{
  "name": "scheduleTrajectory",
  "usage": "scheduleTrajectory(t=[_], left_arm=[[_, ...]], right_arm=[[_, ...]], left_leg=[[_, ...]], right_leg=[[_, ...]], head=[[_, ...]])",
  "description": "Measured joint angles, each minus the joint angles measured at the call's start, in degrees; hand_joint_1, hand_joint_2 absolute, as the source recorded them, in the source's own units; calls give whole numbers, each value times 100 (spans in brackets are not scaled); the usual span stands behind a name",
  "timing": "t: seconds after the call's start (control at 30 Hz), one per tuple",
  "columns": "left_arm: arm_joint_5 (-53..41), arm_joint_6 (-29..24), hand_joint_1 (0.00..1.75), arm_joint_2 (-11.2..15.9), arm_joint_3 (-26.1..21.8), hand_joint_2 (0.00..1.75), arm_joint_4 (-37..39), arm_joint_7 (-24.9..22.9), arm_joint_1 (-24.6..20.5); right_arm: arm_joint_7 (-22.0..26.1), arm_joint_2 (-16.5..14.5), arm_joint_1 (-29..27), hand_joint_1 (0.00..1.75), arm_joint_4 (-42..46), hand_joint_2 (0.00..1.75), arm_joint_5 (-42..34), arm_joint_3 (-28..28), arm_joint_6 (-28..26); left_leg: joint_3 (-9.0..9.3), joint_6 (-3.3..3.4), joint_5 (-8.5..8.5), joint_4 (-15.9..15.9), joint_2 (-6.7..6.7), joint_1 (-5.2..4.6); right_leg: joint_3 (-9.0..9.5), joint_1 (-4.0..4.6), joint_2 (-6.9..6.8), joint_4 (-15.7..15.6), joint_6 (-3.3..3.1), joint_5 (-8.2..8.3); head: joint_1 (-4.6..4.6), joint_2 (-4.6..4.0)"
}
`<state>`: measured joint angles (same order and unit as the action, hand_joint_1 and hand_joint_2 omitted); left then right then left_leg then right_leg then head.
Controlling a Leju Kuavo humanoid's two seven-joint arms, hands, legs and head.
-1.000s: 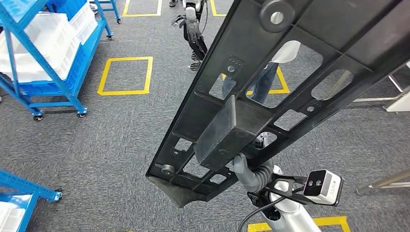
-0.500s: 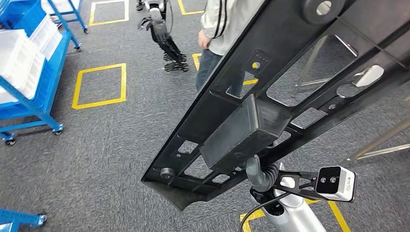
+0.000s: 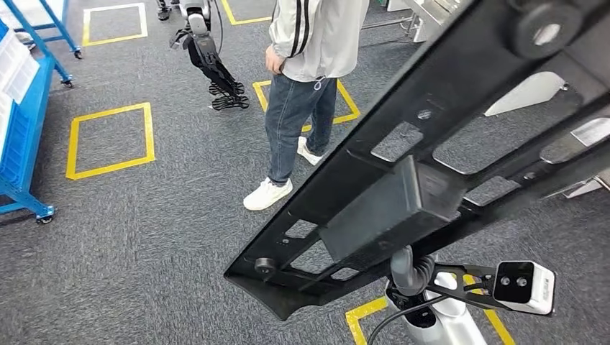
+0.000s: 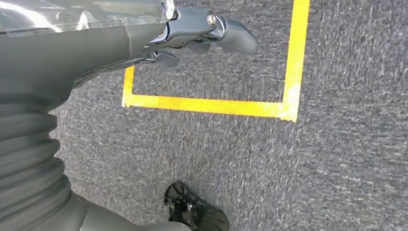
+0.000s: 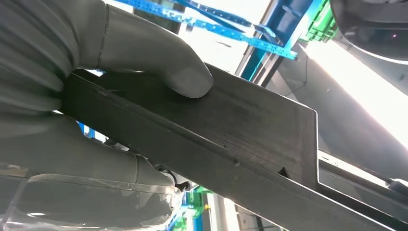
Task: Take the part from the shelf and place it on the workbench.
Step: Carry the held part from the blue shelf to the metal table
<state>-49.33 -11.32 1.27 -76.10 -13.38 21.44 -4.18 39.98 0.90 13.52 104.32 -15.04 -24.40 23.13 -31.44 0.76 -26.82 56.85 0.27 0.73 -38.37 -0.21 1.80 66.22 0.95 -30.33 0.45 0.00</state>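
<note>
I have the part [image 3: 431,165], a long black perforated frame, off the shelf and carried high on the right, slanting from near centre up to the far right. My right hand [image 5: 96,62] grips its boxy block from below, thumb pressed flat on one face, fingers wrapped under. My left hand [image 4: 202,29] hangs over the carpet holding nothing; its fingers look loosely curled, though I can't tell for sure. A person [image 3: 306,79] stands far ahead. I judge pickup done; reaching the workbench and setting down remain.
</note>
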Motion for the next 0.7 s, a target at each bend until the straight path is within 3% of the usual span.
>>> scheduleTrajectory(t=[0.07,0.1,0.13,0.23,0.3,0.37,0.43,0.47,0.53,0.57,0.6,0.63,0.7], left_arm=[[-7,11,0,28,-39,175,-4,-17,17],[-13,21,0,39,-54,175,-4,-21,17],[-19,32,0,46,-68,175,-4,-22,11],[-28,58,0,52,-95,175,-5,-25,-16],[-36,90,0,56,-99,175,-6,-35,-24],[-59,140,0,62,-100,175,-7,-50,-33],[-116,173,0,66,-97,175,-7,-71,-41],[-156,179,0,67,-94,175,-7,-87,-35],[-229,199,0,67,-87,175,-7,-125,-9],[-259,215,0,64,-82,175,-7,-145,4],[-281,234,0,59,-76,175,-7,-162,10],[-301,249,0,54,-68,175,-7,-177,12],[-321,263,0,41,-54,175,-7,-190,8]], right_arm=[[-1,0,-95,175,21,175,7,107,85],[-1,0,-148,175,29,175,20,166,135],[-1,-1,-196,175,44,175,42,229,194],[0,-31,-302,175,146,175,119,405,383],[1,-70,-383,175,223,175,166,498,487],[0,-110,-518,175,296,175,228,602,590],[1,-174,-664,175,381,175,326,711,696],[2,-222,-728,175,426,175,394,758,736],[3,-327,-872,175,504,175,538,833,765],[3,-371,-954,175,541,175,607,862,750],[2,-402,-1034,175,577,175,666,880,727],[1,-423,-1102,175,618,175,720,891,700],[-1,-448,-1195,175,702,175,805,895,652]], left_leg=[[-12,18,-5,4,123,-28],[-15,21,-8,7,182,-37],[-14,21,-11,9,238,-45],[11,-1,-33,14,385,-77],[27,-48,-49,14,467,-94],[48,-106,-58,0,547,-98],[16,-163,-173,124,422,-81],[-74,-190,-323,352,294,-69],[-416,-228,-729,1136,72,-43],[-589,-244,-871,1512,39,-35],[-689,-256,-904,1715,29,-26],[-676,-263,-812,1673,25,-15],[-352,-275,-393,970,-48,21]], right_leg=[[-340,-15,-116,748,26,-306],[-388,-17,-133,874,27,-313],[-312,-15,-151,751,19,-213],[362,38,-401,-488,-71,265],[553,88,-499,-880,-130,345],[549,91,-389,-909,-171,369],[578,53,-289,-974,-217,415],[594,30,-238,-1005,-237,436],[599,16,-130,-1013,-255,446],[599,15,-66,-1009,-257,445],[601,14,-2,-1003,-256,444],[604,11,67,-992,-251,441],[606,-5,207,-948,-221,421]], head=[[10,0],[11,0],[12,0],[8,0],[4,0],[4,0],[3,0],[-6,0],[-25,0],[-33,0],[-35,0],[-34,0],[-35,0]])
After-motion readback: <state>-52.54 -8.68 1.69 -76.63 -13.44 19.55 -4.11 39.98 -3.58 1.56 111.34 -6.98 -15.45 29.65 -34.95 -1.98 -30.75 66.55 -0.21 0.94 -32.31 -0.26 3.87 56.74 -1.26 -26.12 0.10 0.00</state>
